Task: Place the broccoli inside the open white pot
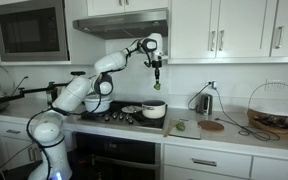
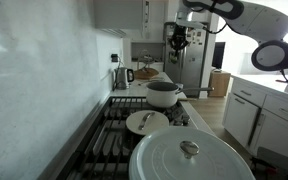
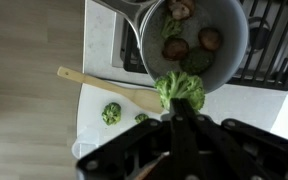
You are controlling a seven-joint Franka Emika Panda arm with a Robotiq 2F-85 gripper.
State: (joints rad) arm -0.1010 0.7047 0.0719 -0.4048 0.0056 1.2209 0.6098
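White cabinets and counter; gripper seemingly clamped on the broccoli over the open white pot.

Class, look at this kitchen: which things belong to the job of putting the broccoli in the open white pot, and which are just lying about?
Job in hand: broccoli, gripped in the fingers; open white pot below it.

Lying about: wooden spoon; loose green florets beside the spoon; kettle; lidded white pot; wire basket.

Home kitchen, gas stove with black grates, range hood, built-in microwave, white cabinets, kettle
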